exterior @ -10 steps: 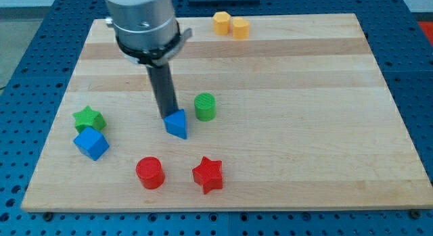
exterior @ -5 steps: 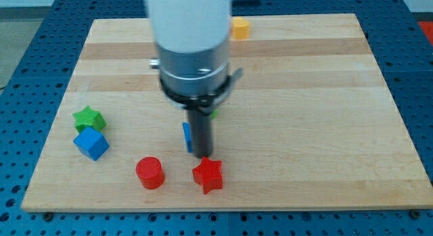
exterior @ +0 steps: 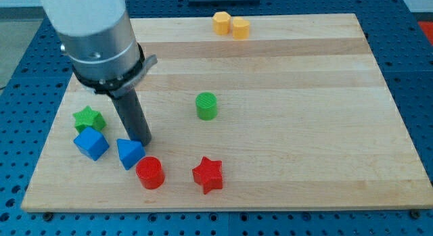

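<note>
My tip (exterior: 141,142) rests against the upper right side of a blue triangular block (exterior: 128,153) near the board's lower left. A red cylinder (exterior: 149,172) sits just below and right of that block, close to touching it. A blue cube (exterior: 90,143) lies to the block's left, with a green star (exterior: 88,118) above the cube. A red star (exterior: 208,174) lies to the right of the red cylinder. A green cylinder (exterior: 206,105) stands alone near the board's middle.
An orange block (exterior: 221,21) and a yellow block (exterior: 240,28) sit together at the top edge of the wooden board (exterior: 304,114). The arm's wide body (exterior: 95,33) covers the board's upper left corner.
The tip swept right around the blue triangular block, then left, and the block slid from beside the green cylinder down-left to between the blue cube and the red cylinder.
</note>
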